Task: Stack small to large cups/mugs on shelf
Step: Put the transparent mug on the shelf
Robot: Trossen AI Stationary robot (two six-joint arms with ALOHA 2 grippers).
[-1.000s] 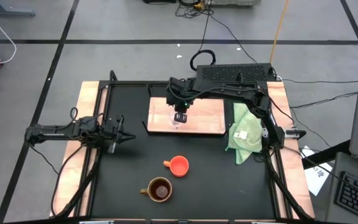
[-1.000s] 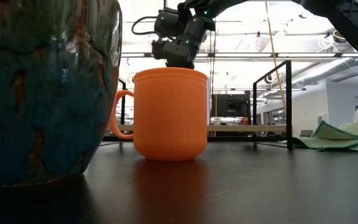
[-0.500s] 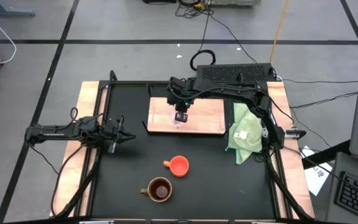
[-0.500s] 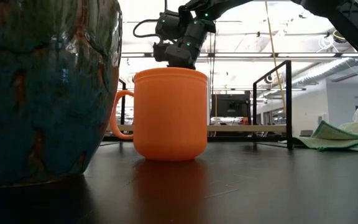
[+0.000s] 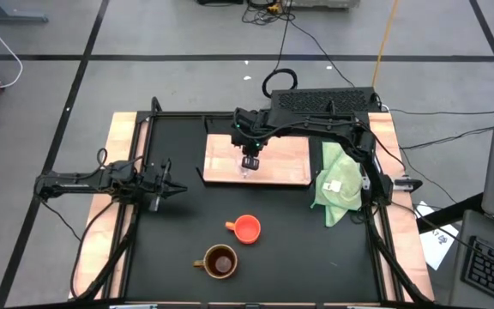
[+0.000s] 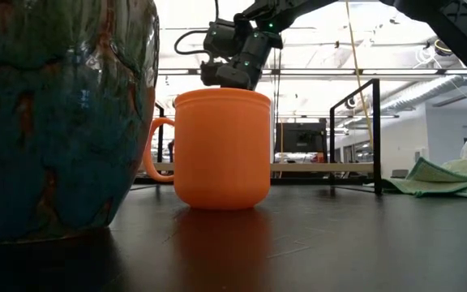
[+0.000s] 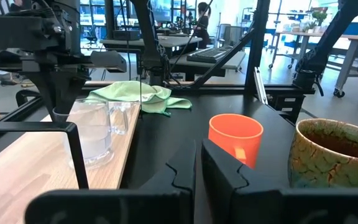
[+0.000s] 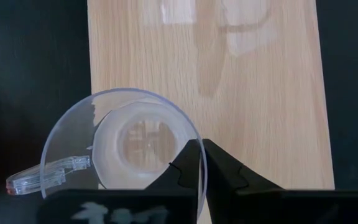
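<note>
Where the glass cup (image 8: 132,146) stands: upright on the wooden board (image 5: 221,163).
Right gripper (image 8: 197,151): at the cup's rim, fingers closed on the cup's wall.
Orange cup (image 5: 246,228): on the black table (image 5: 178,232).
Brown mug (image 5: 219,261): near the orange cup.
Left gripper (image 5: 175,189): closed, well apart.

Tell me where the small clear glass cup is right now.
In the high view, the small clear glass cup stands on the light-wood board at the table's far side, under the right gripper, left of the green cloth.
</note>
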